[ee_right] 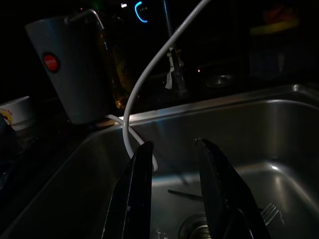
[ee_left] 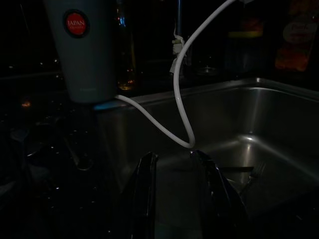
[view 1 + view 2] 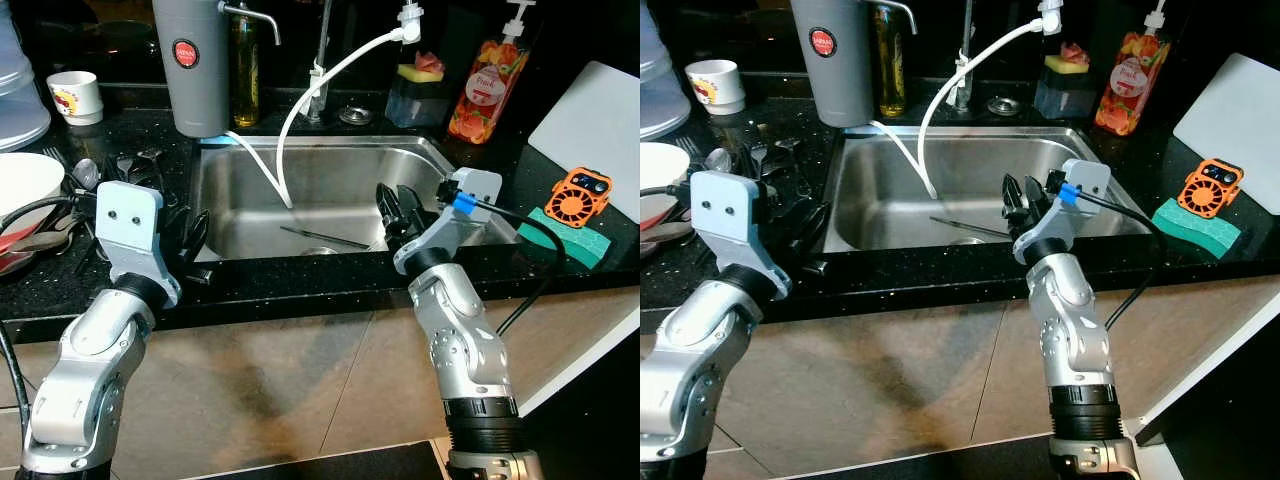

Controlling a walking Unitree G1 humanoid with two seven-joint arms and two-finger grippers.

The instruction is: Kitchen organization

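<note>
**A:** Where's the fork (image 3: 322,237) at?

**B:** Lying flat on the floor of the sink (image 3: 420,150), just above the drain. Long axis runs roughly 10 to 4 o'clock in the head view, and the right wrist view puts the tines at the 4 o'clock end.

**A:** And the grippers?

**B:** Right gripper (image 3: 398,208) hangs over the sink's front rim at about 3 o'clock from the fork, fingers apart, holding nothing. Left gripper (image 2: 174,196) sits at the sink's front-left corner, around 9 o'clock, fingers also spread and empty. A white hose (image 3: 300,105) loops down into the basin.
</note>
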